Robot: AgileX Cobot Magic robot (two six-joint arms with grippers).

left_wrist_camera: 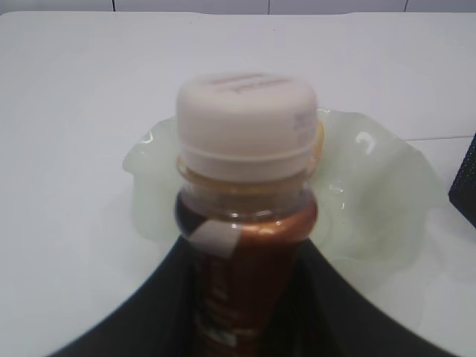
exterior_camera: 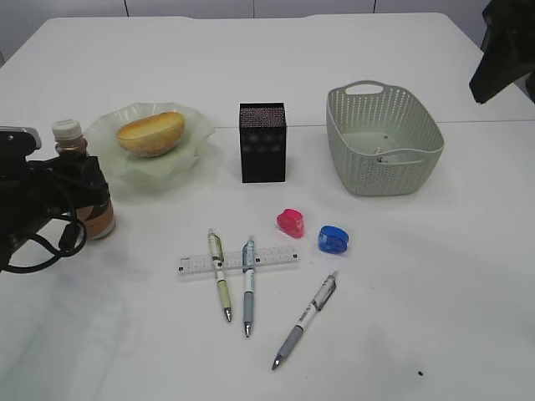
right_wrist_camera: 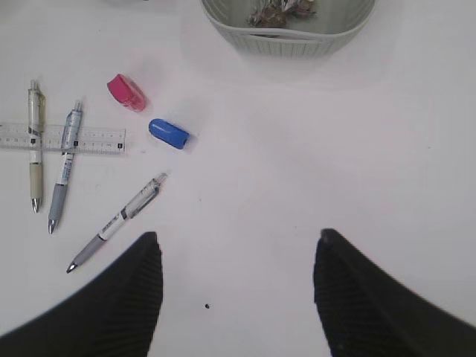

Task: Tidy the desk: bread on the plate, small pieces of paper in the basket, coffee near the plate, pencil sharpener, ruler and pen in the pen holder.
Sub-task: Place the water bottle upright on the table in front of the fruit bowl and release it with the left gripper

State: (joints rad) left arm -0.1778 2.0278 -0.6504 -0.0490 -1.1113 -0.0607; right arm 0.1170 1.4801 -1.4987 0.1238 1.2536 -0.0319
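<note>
Nearest us in the left wrist view, the coffee bottle (left_wrist_camera: 245, 223) fills the frame, its lower half hidden between the dark fingers (left_wrist_camera: 134, 327) of the left gripper (left_wrist_camera: 245, 335), which clasp it on both sides. We cannot read its label. Behind it we see the pale green plate (left_wrist_camera: 379, 201); the bread is almost wholly hidden by the white cap.

From the exterior view we note what the wrist misses: the bread (exterior_camera: 151, 133) lies on the plate (exterior_camera: 192, 154), and the bottle (exterior_camera: 84, 180) stands upright just beside the plate's left edge, the left gripper (exterior_camera: 79, 188) reaching in low from the left border, cables looping under it.

The right arm is cut off at the exterior view's upper right corner; we see only a dark mass. Its wrist view shows the right gripper (right_wrist_camera: 238, 297) high over bare table, jaws spread wide, nothing between them.

That view also shows crumpled paper (right_wrist_camera: 279, 11) inside the basket (right_wrist_camera: 286, 37), hard to make out elsewhere.

Two pens (exterior_camera: 234, 276) lie across the ruler (exterior_camera: 237, 261); a third pen (exterior_camera: 305, 320) lies apart. Pink sharpener (exterior_camera: 291, 222) and blue sharpener (exterior_camera: 333, 240) sit near each other. The black pen holder (exterior_camera: 262, 142) stands between plate and basket (exterior_camera: 383, 142).
</note>
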